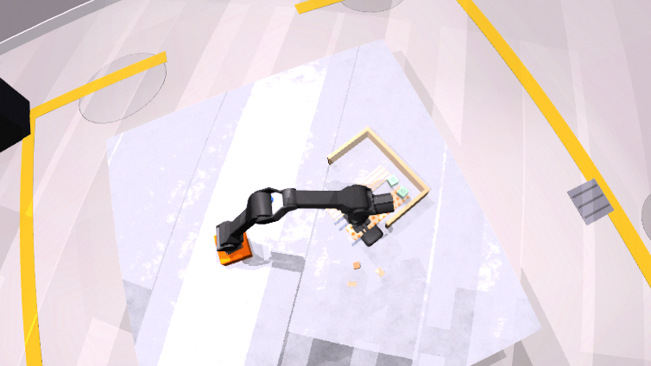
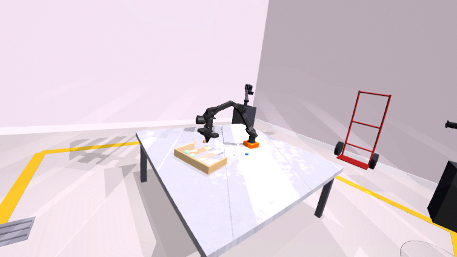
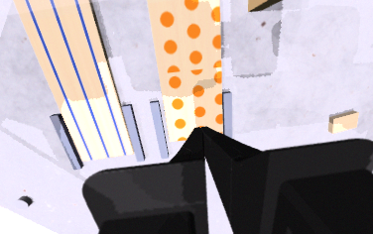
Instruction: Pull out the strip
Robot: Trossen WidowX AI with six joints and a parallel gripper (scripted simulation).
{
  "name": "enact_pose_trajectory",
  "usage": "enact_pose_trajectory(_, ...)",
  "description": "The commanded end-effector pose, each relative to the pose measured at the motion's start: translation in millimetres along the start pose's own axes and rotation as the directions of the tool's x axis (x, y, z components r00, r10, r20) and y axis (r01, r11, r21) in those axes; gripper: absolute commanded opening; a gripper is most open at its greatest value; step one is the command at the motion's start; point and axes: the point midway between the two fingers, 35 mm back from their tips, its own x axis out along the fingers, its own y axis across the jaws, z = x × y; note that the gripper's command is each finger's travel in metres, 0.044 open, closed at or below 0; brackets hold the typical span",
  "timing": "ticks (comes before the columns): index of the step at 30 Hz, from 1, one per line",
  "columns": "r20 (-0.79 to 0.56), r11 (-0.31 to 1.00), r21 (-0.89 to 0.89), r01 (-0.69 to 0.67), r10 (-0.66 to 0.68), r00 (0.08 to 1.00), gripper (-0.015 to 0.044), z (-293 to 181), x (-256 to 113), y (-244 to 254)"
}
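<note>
- One black parallel-jaw end effector [image 1: 363,226] [image 2: 207,140] [image 3: 200,133]: pointed downward, fingers narrow and tips together; nothing was visible gripped between them.
- One flat, pale wooden strip with orange dots [image 1: 355,232] [image 3: 193,31]: its outer end appeared right at the fingertips in the wrist view. Contact between tips and strip could not be told.
- One mint-green cube [image 1: 402,191] [image 2: 186,151], marked on top: situated at the far end of the dotted strip, away from the end effector, near a corner of the frame.
- One second mint-green cube [image 1: 393,179] [image 2: 192,154], also marked on top: just beside the first. The marks were too small to read, so which was the labelled cube could not be told; both lay beyond the end effector, toward the closed side of the frame.
- One flat, pale wooden strip with blue lines [image 3: 69,64]: beside the dotted one, apart from the fingertips.
- Slate-blue narrow rails [image 3: 160,130]: flanked the outer ends of both strips.
- One three-sided tan wooden frame [image 1: 398,160] [image 2: 192,163]: stood around the cubes, open toward the arm.
- Three small tan blocks [image 1: 356,265]: loose on the pale grey worktop [image 1: 456,246] [image 2: 270,190], outside the frame.
</note>
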Motion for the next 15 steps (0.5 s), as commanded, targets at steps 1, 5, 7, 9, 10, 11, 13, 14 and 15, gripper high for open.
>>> enact_pose_trajectory(1,-0.002,1.0,-0.003,0.004,-0.004,1.0,0.0,-0.5,6.3,-0.6)
enact_pose_trajectory(5,-0.002,1.0,-0.003,0.004,-0.004,1.0,0.0,-0.5,12.9,-0.6)
enact_pose_trajectory(7,-0.002,1.0,-0.003,0.004,-0.004,1.0,0.0,-0.6,16.1,-0.5)
enact_pose_trajectory(9,-0.002,1.0,-0.003,0.004,-0.004,1.0,0.0,-0.6,19.4,-0.5)
enact_pose_trajectory(10,-0.003,1.0,-0.003,0.004,-0.004,1.0,0.0,-0.7,21.1,-0.4)
enact_pose_trajectory(11,-0.003,1.0,-0.003,0.004,-0.004,1.0,0.0,-0.8,22.7,-0.4)
enact_pose_trajectory(13,-0.003,1.0,-0.003,0.004,-0.004,1.0,0.0,-0.9,26.0,-0.3)
enact_pose_trajectory(14,-0.003,1.0,-0.003,0.004,-0.004,1.0,0.0,-1.0,27.6,-0.2)
enact_pose_trajectory(15,-0.003,1.0,-0.003,0.004,-0.004,1.0,0.0,-1.1,29.2,-0.2)
